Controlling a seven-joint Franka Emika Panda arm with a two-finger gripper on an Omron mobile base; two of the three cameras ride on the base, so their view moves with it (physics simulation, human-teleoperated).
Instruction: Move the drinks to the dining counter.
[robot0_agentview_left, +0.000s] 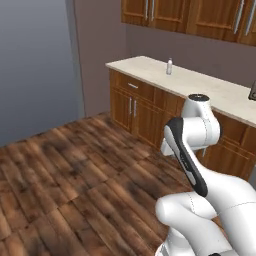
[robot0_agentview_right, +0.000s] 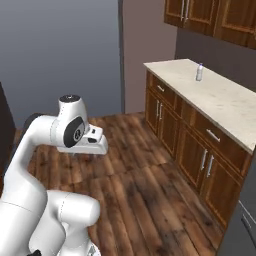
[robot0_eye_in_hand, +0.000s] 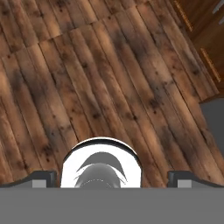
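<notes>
Wide-open and empty, the gripper (robot0_eye_in_hand: 111, 178) hangs over the wooden floor (robot0_eye_in_hand: 87, 78), its 2 fingertips (robot0_eye_in_hand: 43, 178) far apart. Well off to the right, 1 small water bottle (robot0_agentview_left: 169, 66) stands upright on the pale counter (robot0_agentview_left: 210, 87) above wooden drawers (robot0_agentview_right: 205, 150).

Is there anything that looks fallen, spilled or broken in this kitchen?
Nothing stands out. The small water bottle stands upright on the pale counter, with no spill around it. The wooden drawers below are all shut, and the plank floor is clean. The gripper is open and holds nothing.
</notes>
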